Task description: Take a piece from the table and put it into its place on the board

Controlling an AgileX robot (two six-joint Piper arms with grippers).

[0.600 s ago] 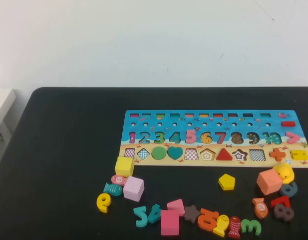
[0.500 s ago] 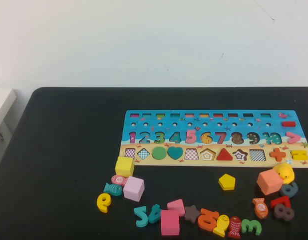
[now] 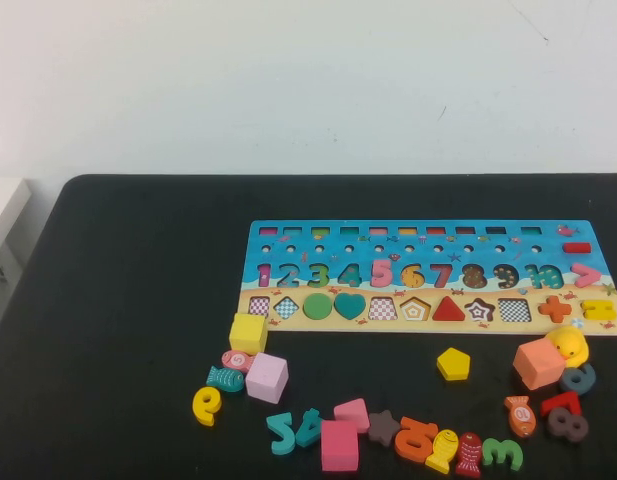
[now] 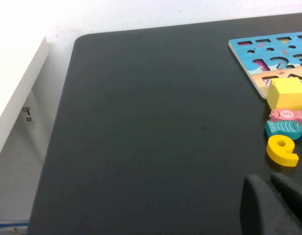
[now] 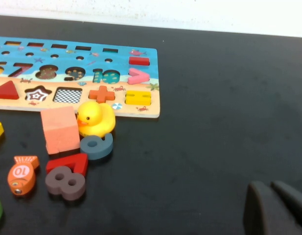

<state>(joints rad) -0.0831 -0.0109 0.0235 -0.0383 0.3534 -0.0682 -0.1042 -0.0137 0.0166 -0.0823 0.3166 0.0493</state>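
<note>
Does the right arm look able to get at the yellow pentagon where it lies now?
Probably yes. The pentagon lies alone on the table, nothing touching it. The right gripper and left gripper hang high, off to the sides.

A plain white wall (image 3: 308, 80) rises behind, a white ledge (image 3: 3, 215) at left.

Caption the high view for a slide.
Yellow pentagon lies on the table below the board; neither gripper in view.

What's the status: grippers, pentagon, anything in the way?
Left gripper and right gripper high over the table, holding nothing. Pentagon loose, near the board. Its slot open. Path clear.
</note>
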